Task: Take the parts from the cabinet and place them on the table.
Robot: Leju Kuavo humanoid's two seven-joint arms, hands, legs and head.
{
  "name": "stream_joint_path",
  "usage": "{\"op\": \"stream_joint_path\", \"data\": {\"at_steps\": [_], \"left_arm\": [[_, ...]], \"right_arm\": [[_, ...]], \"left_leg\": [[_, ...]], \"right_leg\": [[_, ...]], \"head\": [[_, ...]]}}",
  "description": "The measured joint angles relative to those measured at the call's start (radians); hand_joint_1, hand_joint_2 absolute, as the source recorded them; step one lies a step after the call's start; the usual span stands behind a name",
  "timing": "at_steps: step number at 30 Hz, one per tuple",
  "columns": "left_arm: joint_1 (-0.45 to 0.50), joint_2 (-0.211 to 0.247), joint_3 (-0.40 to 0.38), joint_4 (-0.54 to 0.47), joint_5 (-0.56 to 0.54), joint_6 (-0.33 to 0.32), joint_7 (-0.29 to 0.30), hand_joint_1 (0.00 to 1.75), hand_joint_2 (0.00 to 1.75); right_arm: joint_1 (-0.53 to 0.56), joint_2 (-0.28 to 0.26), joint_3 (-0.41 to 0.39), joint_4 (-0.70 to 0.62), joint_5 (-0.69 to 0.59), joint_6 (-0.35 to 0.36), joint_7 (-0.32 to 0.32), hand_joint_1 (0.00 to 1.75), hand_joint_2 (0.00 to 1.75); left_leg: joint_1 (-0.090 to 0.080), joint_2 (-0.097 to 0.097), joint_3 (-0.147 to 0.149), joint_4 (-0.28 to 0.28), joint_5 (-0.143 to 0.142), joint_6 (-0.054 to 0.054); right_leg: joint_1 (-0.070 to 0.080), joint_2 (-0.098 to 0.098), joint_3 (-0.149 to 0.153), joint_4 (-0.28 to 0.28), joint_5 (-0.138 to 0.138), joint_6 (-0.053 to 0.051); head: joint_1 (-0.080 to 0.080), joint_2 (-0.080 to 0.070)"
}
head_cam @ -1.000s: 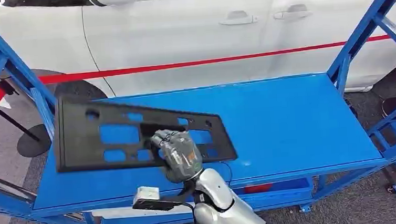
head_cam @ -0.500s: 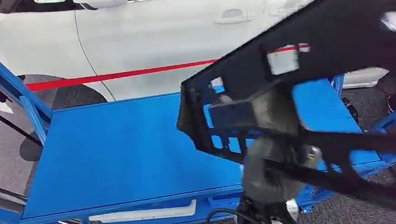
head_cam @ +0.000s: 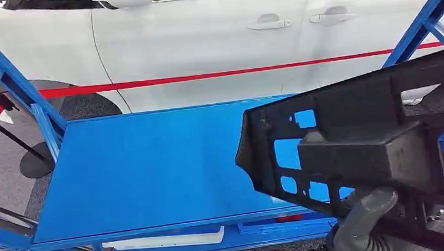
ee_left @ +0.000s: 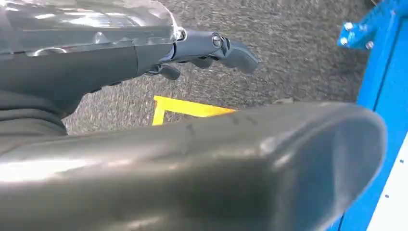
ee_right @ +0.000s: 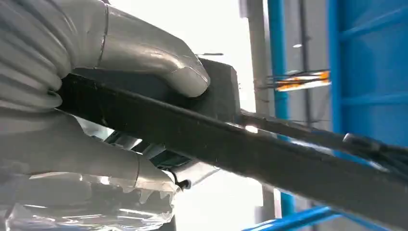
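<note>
My right hand grips the black plastic panel, holding it tilted above the right end of the blue table. My left hand hangs with fingers apart, holding nothing.

**Three cams, three very different angles**

Head cam sits high, looking forward and down over the blue table toward a white car behind it. The black panel is right up near this lens. Left wrist cam is low, aimed at grey carpet with a blue frame at one edge. Right wrist cam is super close behind the right hand — the panel is what it shares with the head view.
</note>
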Motion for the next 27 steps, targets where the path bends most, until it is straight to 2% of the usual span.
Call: {"op": "stream_joint_path", "data": {"at_steps": [1,2,3,5,6,7,8,9,11,12,13,14,15,16,17,18,19,21,22,23,24,25,26,27], "left_arm": [[0.001,-0.001,0.005,0.0,0.006,0.002,-0.001,0.0,0.0],[0.001,-0.001,0.012,0.0,0.01,0.002,0.0,0.0,0.0],[0.002,-0.001,0.015,0.0,0.015,0.003,0.0,0.0,0.0],[0.004,-0.003,0.021,0.0,0.023,0.01,-0.001,0.0,0.0],[0.005,-0.003,0.027,0.0,0.029,0.014,0.0,0.0,0.0],[0.008,-0.003,0.033,0.0,0.03,0.017,0.0,0.0,0.0],[0.009,-0.003,0.037,0.0,0.032,0.019,0.0,0.0,0.0],[0.009,-0.003,0.039,0.0,0.034,0.019,0.0,0.0,0.0],[0.01,-0.003,0.044,0.0,0.036,0.02,0.002,0.0,0.0],[0.01,-0.003,0.046,0.0,0.036,0.02,0.003,0.0,0.0],[0.01,-0.003,0.048,0.0,0.036,0.02,0.003,0.0,0.0],[0.01,-0.003,0.051,0.0,0.036,0.019,0.003,0.0,0.0],[0.01,-0.003,0.054,0.0,0.036,0.019,0.004,0.0,0.0],[0.009,-0.003,0.058,0.0,0.036,0.018,0.004,0.0,0.0],[0.005,0.0,0.06,0.0,0.036,0.018,0.004,0.0,0.0],[0.002,0.001,0.061,0.0,0.036,0.016,0.003,0.0,0.0],[0.006,0.001,0.061,0.0,0.036,0.016,0.004,0.0,0.0],[0.006,0.001,0.061,0.0,0.036,0.015,0.004,0.0,0.0],[0.008,0.0,0.061,0.0,0.036,0.015,0.005,0.0,0.0],[0.004,0.0,0.062,0.0,0.036,0.015,0.005,0.0,0.0],[0.005,0.001,0.062,0.0,0.035,0.015,0.006,0.0,0.0],[0.006,0.001,0.063,0.0,0.036,0.015,0.007,0.0,0.0],[0.007,0.0,0.063,0.0,0.036,0.014,0.008,0.0,0.0],[0.008,0.0,0.063,0.0,0.035,0.013,0.008,0.0,0.0]], "right_arm": [[0.017,-0.008,-0.002,0.0,-0.016,0.012,-0.005,1.75,1.75],[0.032,-0.016,-0.007,0.002,-0.035,0.033,-0.007,1.75,1.75],[0.053,-0.018,-0.014,0.004,-0.046,0.059,-0.008,1.75,1.75],[0.097,-0.021,-0.04,0.01,-0.054,0.123,-0.008,1.75,1.75],[0.121,-0.02,-0.06,0.014,-0.055,0.167,-0.008,1.75,1.75],[0.137,-0.02,-0.076,0.018,-0.054,0.197,-0.008,1.75,1.75],[0.152,-0.02,-0.088,0.023,-0.054,0.217,-0.008,1.75,1.75],[0.169,-0.017,-0.1,0.029,-0.053,0.225,-0.008,1.75,1.75],[0.196,-0.017,-0.113,0.042,-0.051,0.226,-0.008,1.75,1.75],[0.206,-0.017,-0.118,0.05,-0.051,0.227,-0.008,1.75,1.75],[0.216,-0.017,-0.123,0.059,-0.052,0.228,-0.008,1.75,1.75],[0.225,-0.017,-0.127,0.066,-0.052,0.228,-0.008,1.75,1.75],[0.233,-0.017,-0.13,0.073,-0.052,0.231,-0.008,1.75,1.75],[0.24,-0.017,-0.133,0.079,-0.052,0.233,-0.008,1.75,1.75],[0.244,-0.017,-0.135,0.083,-0.052,0.236,-0.008,1.75,1.75],[0.25,-0.015,-0.139,0.087,-0.052,0.243,-0.008,1.75,1.75],[0.252,-0.015,-0.143,0.092,-0.057,0.255,-0.01,1.75,1.75],[0.259,-0.014,-0.15,0.1,-0.09,0.287,-0.009,1.75,1.75],[0.266,-0.014,-0.154,0.1,-0.099,0.297,-0.009,1.75,1.75],[0.273,-0.013,-0.158,0.103,-0.102,0.305,-0.009,1.75,1.75],[0.277,-0.013,-0.164,0.104,-0.104,0.312,-0.009,1.75,1.75],[0.279,-0.013,-0.171,0.107,-0.105,0.319,-0.009,1.75,1.75],[0.283,-0.013,-0.177,0.111,-0.107,0.324,-0.009,1.75,1.75],[0.288,-0.013,-0.181,0.113,-0.109,0.326,-0.009,1.75,1.75]], "left_leg": [[0.0,-0.001,-0.001,0.005,-0.003,-0.004],[-0.004,-0.002,-0.005,0.009,-0.005,-0.012],[-0.007,-0.003,-0.007,0.014,-0.005,-0.018],[-0.006,-0.003,-0.009,0.008,0.002,-0.031],[-0.004,-0.004,-0.01,0.006,0.006,-0.039],[-0.001,-0.003,-0.012,0.011,-0.001,-0.043],[-0.001,-0.002,-0.023,0.037,-0.037,-0.045],[0.0,-0.002,-0.048,0.105,-0.096,-0.048],[0.0,-0.002,-0.099,0.259,-0.188,-0.052],[0.0,-0.002,-0.107,0.302,-0.207,-0.051],[0.0,-0.002,-0.092,0.301,-0.202,-0.049],[-0.001,-0.002,-0.051,0.25,-0.179,-0.043],[-0.004,-0.002,0.005,0.167,-0.147,-0.036],[-0.01,-0.002,0.083,0.05,-0.114,-0.022],[-0.017,-0.002,0.129,-0.02,-0.115,-0.011],[-0.023,0.001,0.123,-0.028,-0.109,-0.015],[-0.027,0.001,0.118,-0.025,-0.101,-0.013],[-0.032,0.004,0.115,-0.025,-0.087,-0.004],[-0.021,0.012,0.11,-0.04,-0.064,0.002],[-0.018,0.027,0.1,-0.044,-0.051,0.007],[-0.018,0.033,0.086,-0.044,-0.041,0.018],[-0.018,0.041,0.071,-0.044,-0.03,0.019],[-0.018,0.05,0.056,-0.044,-0.019,0.019],[-0.018,0.058,0.04,-0.042,-0.008,0.017]], "right_leg": [[-0.003,-0.001,0.05,-0.095,0.04,0.0],[-0.001,0.0,0.06,-0.123,0.024,-0.003],[0.003,0.004,0.056,-0.128,0.038,-0.01],[0.006,0.005,0.05,-0.121,0.042,-0.02],[0.008,0.005,0.048,-0.125,0.047,-0.029],[0.001,0.0,0.045,-0.132,0.056,-0.041],[0.003,-0.002,0.039,-0.132,0.061,-0.048],[0.004,-0.003,0.03,-0.132,0.067,-0.055],[0.01,-0.006,0.009,-0.131,0.081,-0.06],[0.013,-0.006,-0.002,-0.13,0.088,-0.061],[0.016,-0.006,-0.013,-0.13,0.097,-0.061],[0.019,-0.005,-0.023,-0.129,0.105,-0.061],[0.022,-0.005,-0.031,-0.129,0.112,-0.06],[0.024,-0.003,-0.039,-0.129,0.122,-0.058],[0.022,-0.005,-0.04,-0.127,0.129,-0.056],[0.027,0.0,-0.043,-0.128,0.137,-0.045],[0.021,-0.001,-0.045,-0.129,0.145,-0.038],[0.017,0.002,-0.042,-0.14,0.165,-0.027],[0.022,0.007,-0.045,-0.143,0.171,-0.021],[0.016,0.007,-0.055,-0.129,0.136,-0.017],[0.015,0.005,-0.071,-0.084,0.068,-0.014],[0.011,0.005,-0.089,-0.014,0.001,-0.007],[0.008,0.005,-0.106,0.066,-0.051,0.001],[0.005,0.005,-0.115,0.133,-0.072,0.008]], "head": [[0.0,0.0],[0.0,0.0],[0.0,0.0],[-0.002,0.0],[-0.001,0.0],[-0.001,0.0],[-0.002,0.0],[-0.003,0.0],[-0.003,0.0],[-0.003,0.0],[-0.003,0.0],[-0.003,0.0],[-0.003,0.0],[-0.003,0.0],[-0.003,0.0],[-0.001,0.0],[-0.002,0.0],[-0.002,0.0],[-0.001,0.0],[-0.002,0.0],[0.002,0.0],[0.003,0.0],[0.002,0.0],[0.002,0.0]]}}
